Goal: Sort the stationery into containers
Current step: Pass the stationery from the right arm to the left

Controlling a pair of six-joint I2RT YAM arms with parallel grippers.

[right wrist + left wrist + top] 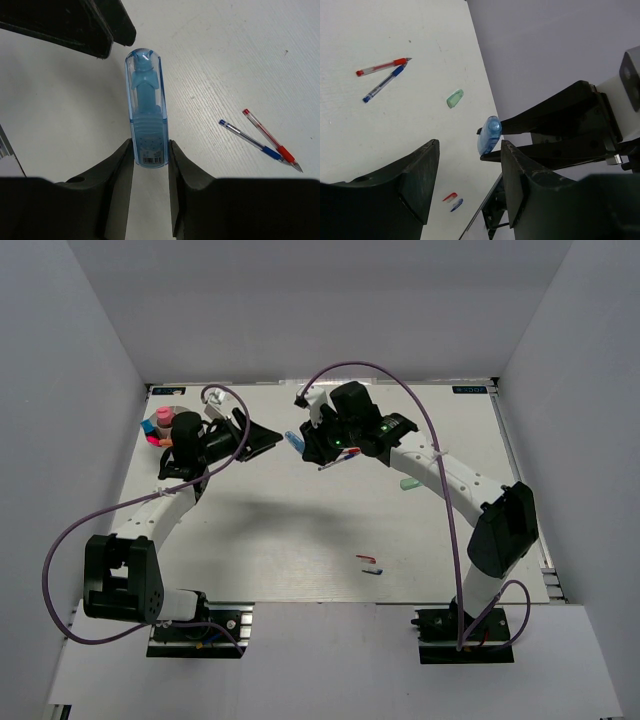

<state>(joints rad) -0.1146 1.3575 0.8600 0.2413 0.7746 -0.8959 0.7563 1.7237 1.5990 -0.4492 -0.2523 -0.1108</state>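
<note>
Right claw (150, 148) is clenched on the bottom end of the blue marker (146, 100), with the clear cap end sticking out past the fingers. In the top view that's upper middle of the frame, over the table (300, 530).

Left claw (470, 147) is spread apart with nothing in it. It's facing the marker, and in the right wrist view one of its black fingers (75, 25) sits in the upper left corner, just beside the cap tip. Can't tell if they touch.

Other stuff lying around:
- A red pen (382, 66) and a blue pen (382, 85) are on the table at upper left of the left wrist view, tips meeting in a V. From the top they're mostly hidden under the right claw.
- A mint cap (455, 98) lies on its own, near the pens.
- Two tiny bits, one red (366, 558) and one blue (374, 570), are lower middle of the top view, well apart from everything.
- The bowl (170, 410) is upper left of the top view with pink stuff in it, partly blocked by the left arm's wrist.
</note>
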